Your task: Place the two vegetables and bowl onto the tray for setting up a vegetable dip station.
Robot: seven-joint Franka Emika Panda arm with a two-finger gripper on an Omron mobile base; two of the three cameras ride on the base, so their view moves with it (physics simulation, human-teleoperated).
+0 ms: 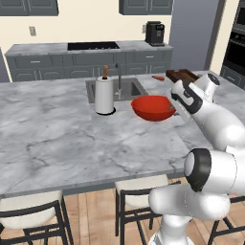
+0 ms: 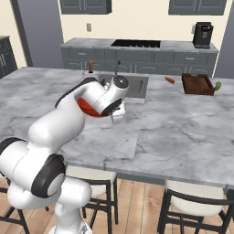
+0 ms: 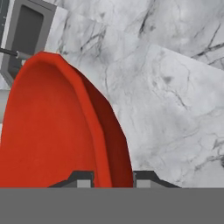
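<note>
The tool is clamped on the rim of the red bowl, 1 fingertip on each side of the wall. The bowl is held above the counter near the sink, well apart from the tray. The carrot lies just beside the tray, the cucumber at its far end. Keep level, carry clear of the counter, then lower squarely inside the tray's raised sides.
</note>
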